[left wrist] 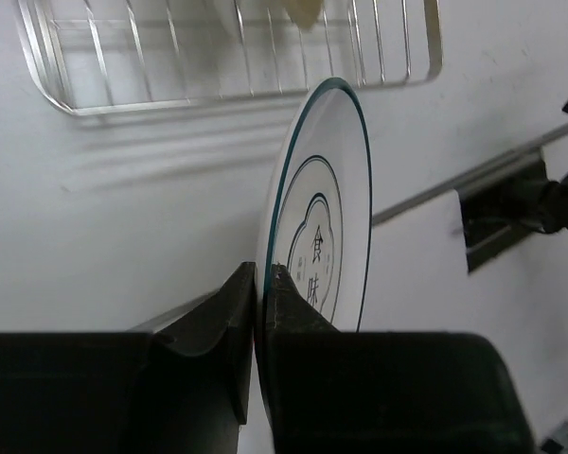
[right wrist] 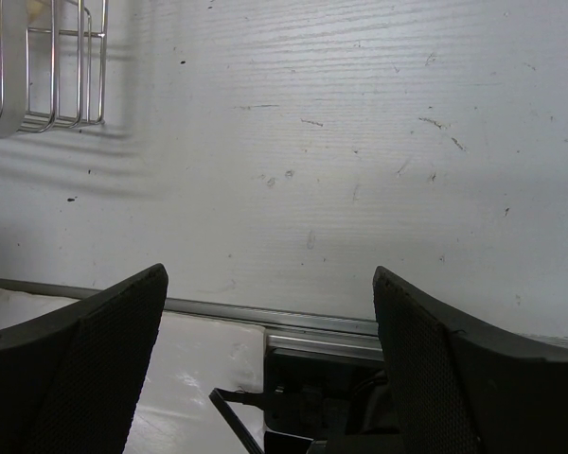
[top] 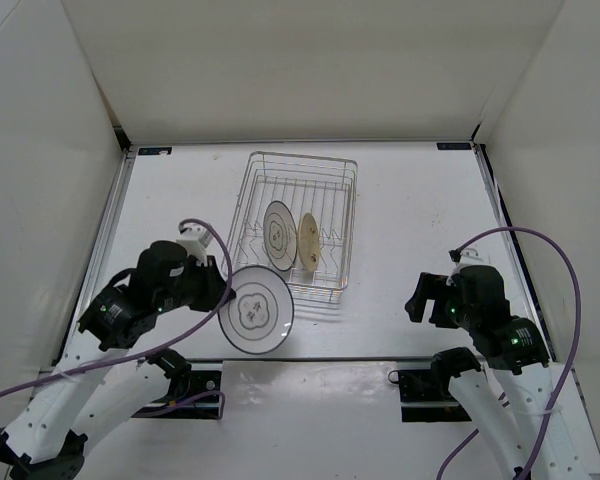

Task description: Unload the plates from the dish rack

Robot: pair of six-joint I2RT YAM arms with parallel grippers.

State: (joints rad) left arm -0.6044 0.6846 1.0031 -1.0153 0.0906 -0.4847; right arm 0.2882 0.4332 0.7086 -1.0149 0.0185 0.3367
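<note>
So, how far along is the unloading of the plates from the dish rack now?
Done: nothing finished; no plate lies on the table yet. In hand: the left hand is shut on the edge of one dark-rimmed plate, held outside the dish rack. Left: a second dark-rimmed plate and the tan plate stand between the dividers. The right hand is open and empty.

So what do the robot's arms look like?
The left arm and right arm are white low down, chunky black higher up, with tiny green lights. A purple cable loops off each. The left gripper and right gripper have black fingers; the right's look dimpled.
</note>
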